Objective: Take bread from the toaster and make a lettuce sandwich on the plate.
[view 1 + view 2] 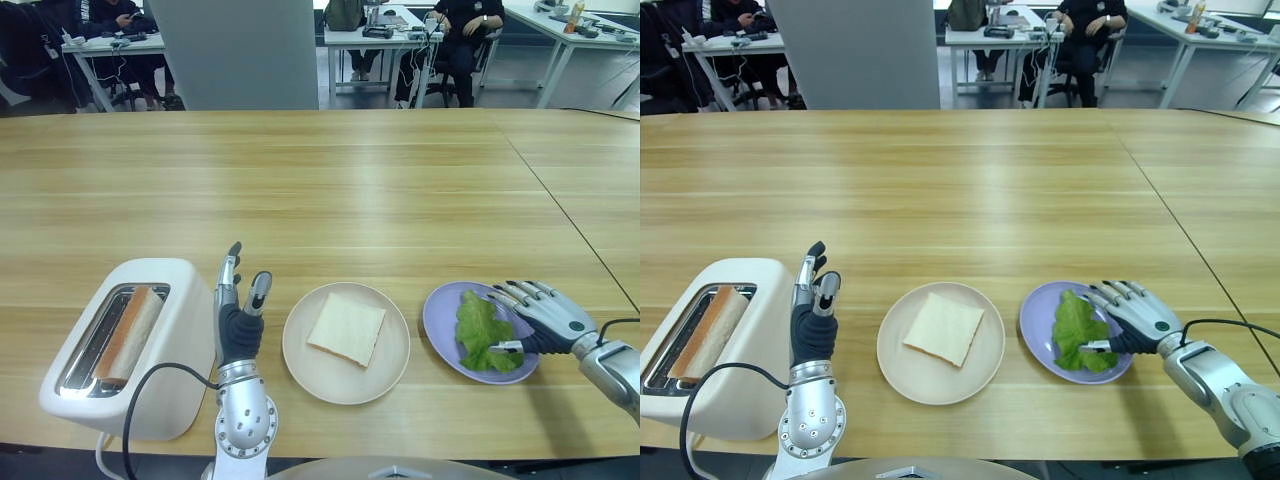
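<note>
A robot's view down onto a pale wooden table [320, 190], taken as a clock face with six o'clock nearest the robot. At about eight o'clock stands a white toaster [190, 320], with one toasted slice [130, 335] upright in its slot. Just to the toaster's right, the left hand [240, 325] stands upright with a clear gap between its thumb and fingers, pointing towards twelve o'clock and holding nothing. At six o'clock sits a round beige plate [300, 365] with one square slice of white bread [346, 328] lying flat on it. At about four o'clock, near the beige plate, is a purple plate [440, 310] carrying a crinkled green lettuce leaf [478, 330]. The right hand [550, 315] reaches in from the four o'clock side, its fingers spread and stretched out above the leaf and its thumb at the leaf's near edge, not closed on it. With the first slice apparently down on the beige plate, the step in hand looks like fetching the lettuce. The next move would call for the right hand to pinch the leaf between thumb and fingers, lift it off the purple plate, carry it towards nine o'clock and lay it flat on the bread. The slice in the toaster would then be the top layer.
</note>
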Motion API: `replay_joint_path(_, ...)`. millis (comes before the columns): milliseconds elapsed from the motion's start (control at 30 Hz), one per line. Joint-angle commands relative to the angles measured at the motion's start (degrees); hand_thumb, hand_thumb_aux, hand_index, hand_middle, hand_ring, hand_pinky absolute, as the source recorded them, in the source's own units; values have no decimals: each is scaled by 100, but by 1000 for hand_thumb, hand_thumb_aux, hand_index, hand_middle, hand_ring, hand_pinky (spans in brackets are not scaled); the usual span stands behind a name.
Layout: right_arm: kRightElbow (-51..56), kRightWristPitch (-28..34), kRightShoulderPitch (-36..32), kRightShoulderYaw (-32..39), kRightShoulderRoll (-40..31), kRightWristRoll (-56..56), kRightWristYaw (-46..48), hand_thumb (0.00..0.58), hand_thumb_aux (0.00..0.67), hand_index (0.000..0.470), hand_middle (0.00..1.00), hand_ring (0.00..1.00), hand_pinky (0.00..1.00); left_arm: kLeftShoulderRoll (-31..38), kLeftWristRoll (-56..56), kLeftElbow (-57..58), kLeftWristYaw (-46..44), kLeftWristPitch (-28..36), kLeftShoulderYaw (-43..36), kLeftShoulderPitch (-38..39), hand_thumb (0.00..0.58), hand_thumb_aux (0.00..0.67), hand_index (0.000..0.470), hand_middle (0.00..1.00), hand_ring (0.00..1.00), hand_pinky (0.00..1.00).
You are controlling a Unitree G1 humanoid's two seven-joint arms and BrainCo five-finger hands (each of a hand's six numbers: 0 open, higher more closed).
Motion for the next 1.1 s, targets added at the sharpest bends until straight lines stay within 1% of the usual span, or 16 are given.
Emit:
replay_joint_path(33,777,-245,-391,313,-182,-267,-591,0,0,0,35,35,35,-264,118,118,1,-7,-359,131,0,0,0,118,118,118)
replay_joint_path(200,1332,-480,-753,709,-276,-531,-1334,0,0,0,43,43,43,-345,132,160,56,-56,-362,213,0,0,0,114,114,114)
replay_joint_path(367,1574,-431,-864,984,-296,-684,-1770,0,0,0,39,39,39,-373,124,285,79,-112,-396,235,0,0,0,114,114,114)
replay_joint_path(567,1492,-453,-848,1129,-335,-701,-2005,0,0,0,47,47,47,-388,103,401,103,-142,-385,222,0,0,0,114,114,114)
replay_joint_path(867,1578,-362,-860,1320,-311,-748,-2119,0,0,0,47,47,47,-424,106,592,119,-168,-499,199,0,0,0,118,118,118)
replay_joint_path(900,1575,-354,-861,1332,-311,-744,-2120,45,26,18,59,59,59,-426,100,616,118,-178,-496,193,0,0,0,122,122,122)
replay_joint_path(933,1577,-344,-869,1345,-313,-738,-2122,294,200,137,67,67,67,-426,93,637,118,-188,-484,187,0,0,0,118,118,118)
replay_joint_path(967,1568,-327,-866,1353,-320,-731,-2131,294,200,137,67,67,67,-424,82,657,114,-197,-469,179,0,0,0,118,118,118)
replay_joint_path(1000,1560,-310,-865,1361,-324,-728,-2140,454,357,245,75,75,75,-423,70,674,110,-205,-453,173,0,0,0,118,118,118)
replay_joint_path(1033,1556,-293,-863,1368,-326,-727,-2150,566,565,388,94,94,94,-422,61,691,105,-210,-441,166,0,0,0,118,118,118)
replay_joint_path(1067,1553,-281,-863,1372,-327,-723,-2155,580,670,460,102,102,102,-421,56,702,101,-213,-432,161,0,0,0,118,118,118)
replay_joint_path(1100,1558,-270,-868,1379,-326,-720,-2162,580,670,460,110,110,110,-421,52,710,101,-217,-426,159,0,0,0,118,118,118)
